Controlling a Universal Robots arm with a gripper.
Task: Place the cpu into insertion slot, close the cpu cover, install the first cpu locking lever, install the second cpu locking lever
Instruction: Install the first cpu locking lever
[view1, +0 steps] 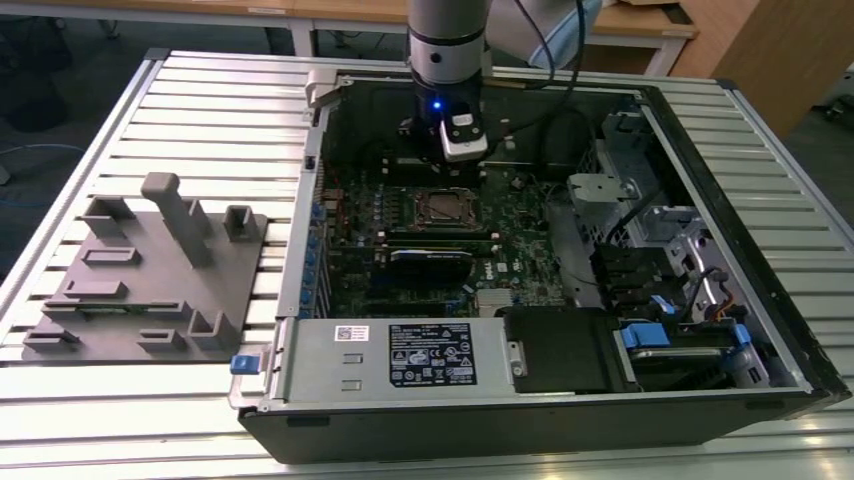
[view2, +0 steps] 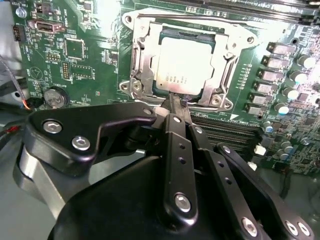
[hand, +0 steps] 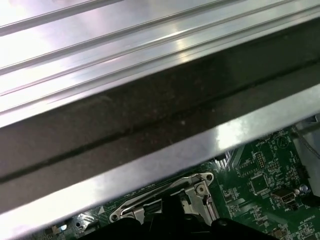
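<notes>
Upper centre of the exterior view, the cpu (view1: 446, 207) sits in the insertion slot (view1: 419, 220), and in the second wrist view the cpu cover (view2: 141, 60) lies down clamping it while the gripper (view2: 176, 104) meets its rim, jaws pinched together, possibly on something hidden.

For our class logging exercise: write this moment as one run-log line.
chip: flat, showing through cover window | cover: down around chip | gripper: shut, tip at cover's edge

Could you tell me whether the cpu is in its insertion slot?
In. The cpu lies flat within the insertion slot's silvery rim in the second wrist view.
</notes>
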